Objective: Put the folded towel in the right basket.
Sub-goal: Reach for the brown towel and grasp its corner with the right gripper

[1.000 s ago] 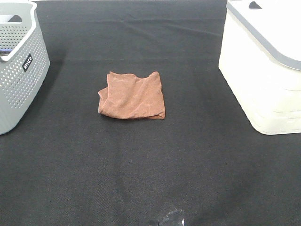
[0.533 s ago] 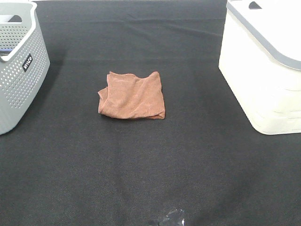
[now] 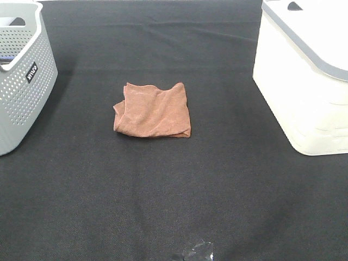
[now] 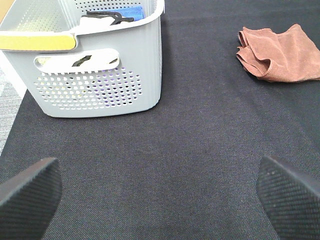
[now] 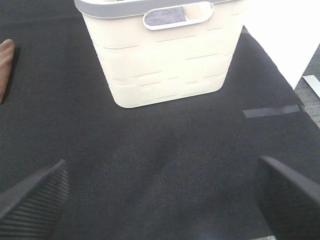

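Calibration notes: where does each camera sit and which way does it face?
Exterior high: above, looking down on towel between grey basket and cream basket; no jaws visible.
Left wrist: low, facing grey basket and towel; open jaws' tips show.
Right wrist: low, facing cream basket; open jaws' tips show.
All share the towel.

A black cloth (image 3: 163,190) is spread over the whole desk. A grey perforated basket (image 3: 19,92) is set at the far left corner, and a small dark label (image 3: 31,72) is fixed to its side wall. A yellow strip (image 4: 35,41) is seen along one rim. A blue item (image 4: 127,11) and a black-and-white item (image 4: 102,19) are kept inside. A strip of grey tape (image 5: 272,111) is stuck flat on the cloth near the right edge.
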